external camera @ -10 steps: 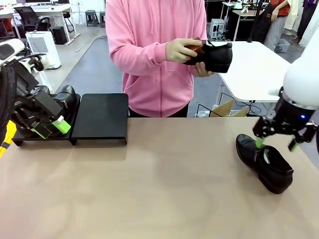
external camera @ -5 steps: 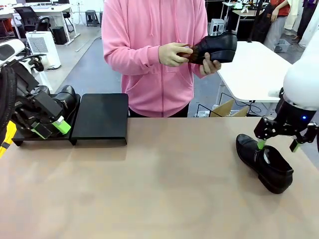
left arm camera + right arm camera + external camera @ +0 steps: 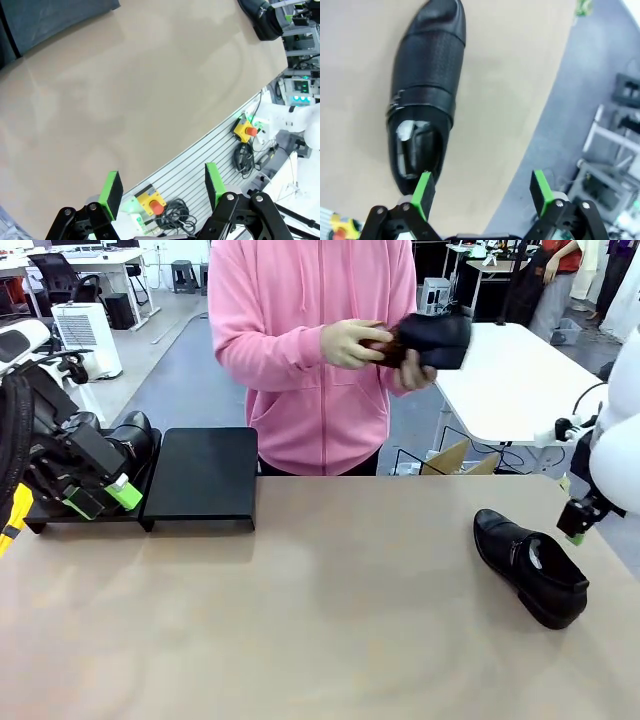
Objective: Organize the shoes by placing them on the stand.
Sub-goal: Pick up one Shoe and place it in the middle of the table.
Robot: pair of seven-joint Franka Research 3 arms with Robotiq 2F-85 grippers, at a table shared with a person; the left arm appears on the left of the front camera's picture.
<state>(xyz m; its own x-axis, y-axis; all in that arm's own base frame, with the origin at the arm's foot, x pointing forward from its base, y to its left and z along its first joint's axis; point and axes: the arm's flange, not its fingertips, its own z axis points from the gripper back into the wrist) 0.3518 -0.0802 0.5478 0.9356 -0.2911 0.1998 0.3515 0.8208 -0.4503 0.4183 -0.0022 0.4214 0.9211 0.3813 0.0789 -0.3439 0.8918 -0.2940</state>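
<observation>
One black shoe (image 3: 530,567) lies on the table at the right, toe toward the far left; in the right wrist view this shoe (image 3: 423,90) shows its pale inside. My right gripper (image 3: 577,527) hangs open to the right of its heel, apart from it, with its pads (image 3: 423,192) spread over the table edge. A person in a pink hoodie holds another shoe (image 3: 432,340) in both hands. The stand (image 3: 205,475) sits at the far left with a shoe (image 3: 132,433) on its left platform. My left gripper (image 3: 95,495) hovers open and empty in front of it.
The person stands at the far side, middle. A wide bare stretch of table (image 3: 320,610) lies between the stand and the right shoe. In the left wrist view the table's near edge and emergency-stop boxes (image 3: 243,131) show below my open left gripper (image 3: 160,185).
My right gripper has drawn back from over the shoe toward the right edge of the table. The person has turned the held shoe in their hands. The left arm has not moved.
</observation>
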